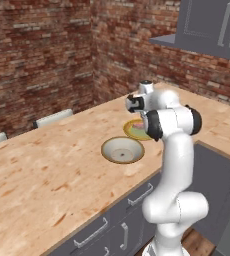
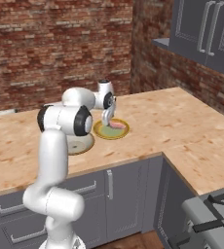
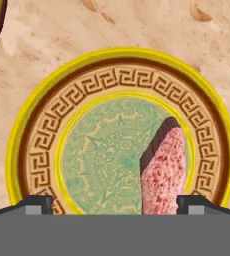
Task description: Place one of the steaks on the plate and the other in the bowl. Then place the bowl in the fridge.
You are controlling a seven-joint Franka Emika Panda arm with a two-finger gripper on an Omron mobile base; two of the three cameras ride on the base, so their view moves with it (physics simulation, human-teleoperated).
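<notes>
Gripper [image 3: 115, 204]: jaws spread wide, holding nothing, hanging just above the plate with the two dark fingertips [image 3: 33, 204] far apart at either side of the hand view.
Steak [image 3: 162, 170]: pinkish slab with a dark edge, lying on the plate between the spread fingertips, closer to the right one; seen as a pale pink patch on the plate from the right base view.
Plate [image 3: 119, 70]: round, yellow rim, brown band with a key pattern, green patterned centre; resting on the wooden counter, just right of the bowl.
Bowl [image 1: 122, 150]: shallow, round, tan, pale inside with a small dark spot in its middle; near the front edge of the counter, close beside the plate, partly behind the arm in the right base view.
Counter [image 1: 47, 170]: light wood, L-shaped, over grey cabinet drawers with silver handles.
Wall [image 1: 37, 55]: red brick behind the counter.
Upper cabinets [image 2: 204, 29]: grey, at far right.
</notes>
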